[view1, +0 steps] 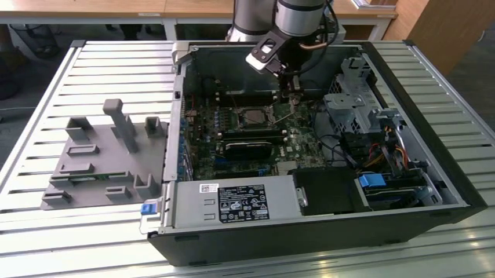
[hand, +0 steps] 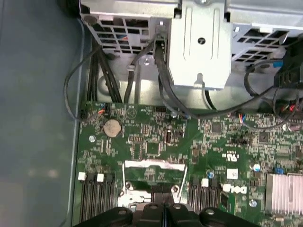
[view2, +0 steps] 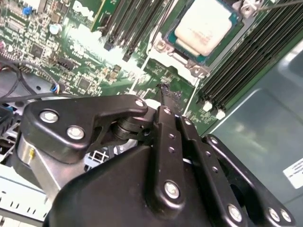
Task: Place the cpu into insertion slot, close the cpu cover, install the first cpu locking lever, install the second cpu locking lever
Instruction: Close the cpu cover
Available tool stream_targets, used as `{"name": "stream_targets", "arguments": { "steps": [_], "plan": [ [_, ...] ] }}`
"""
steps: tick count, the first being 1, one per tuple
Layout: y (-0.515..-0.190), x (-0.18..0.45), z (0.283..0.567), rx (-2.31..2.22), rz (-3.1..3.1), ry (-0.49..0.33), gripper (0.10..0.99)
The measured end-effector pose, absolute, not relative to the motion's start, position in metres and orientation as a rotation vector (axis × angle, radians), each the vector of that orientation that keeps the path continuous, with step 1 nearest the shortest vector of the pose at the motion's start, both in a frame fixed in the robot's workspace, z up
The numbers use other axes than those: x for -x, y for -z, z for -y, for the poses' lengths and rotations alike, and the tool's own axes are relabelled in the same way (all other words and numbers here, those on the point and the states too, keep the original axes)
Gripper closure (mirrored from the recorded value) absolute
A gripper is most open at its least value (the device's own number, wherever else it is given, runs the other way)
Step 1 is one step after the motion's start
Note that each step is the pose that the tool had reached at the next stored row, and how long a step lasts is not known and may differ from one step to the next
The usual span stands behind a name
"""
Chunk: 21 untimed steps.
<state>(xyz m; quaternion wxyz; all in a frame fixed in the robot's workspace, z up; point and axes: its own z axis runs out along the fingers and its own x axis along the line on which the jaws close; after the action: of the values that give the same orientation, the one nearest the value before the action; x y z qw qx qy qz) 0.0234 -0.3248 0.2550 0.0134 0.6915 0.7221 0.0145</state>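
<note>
The cpu (view2: 206, 26), a small square chip with a silvery-tan top, lies in the insertion slot (view2: 199, 57) on the green board, its top uncovered. In the exterior view the insertion slot (view1: 254, 117) sits mid-board inside the open computer case. The cpu cover (hand: 154, 164), a thin silver frame, shows just beyond my fingers and appears raised. My gripper (view2: 163, 90) hovers over the board a short way from the socket, shut with nothing seen between its black fingers (hand: 156, 215). In the exterior view my gripper (view1: 295, 95) hangs behind the slot, toward the exterior view's right, near a thin metal lever (view1: 288, 116).
Black memory slots (view2: 255, 52) flank the socket. A silver drive cage (view1: 352, 110) and cables (hand: 165, 94) stand on the exterior view's right, a power supply (view1: 232, 202) in front. A grey fixture (view1: 101, 156) lies on the slatted table at the exterior view's left.
</note>
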Motion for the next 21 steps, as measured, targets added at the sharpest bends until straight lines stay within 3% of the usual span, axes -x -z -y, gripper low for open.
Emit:
{"name": "stream_targets", "arguments": {
  "steps": [21],
  "plan": [
    [-0.252,-0.045,0.320,-2.172,-2.233,-0.043,0.980]
  ]
}}
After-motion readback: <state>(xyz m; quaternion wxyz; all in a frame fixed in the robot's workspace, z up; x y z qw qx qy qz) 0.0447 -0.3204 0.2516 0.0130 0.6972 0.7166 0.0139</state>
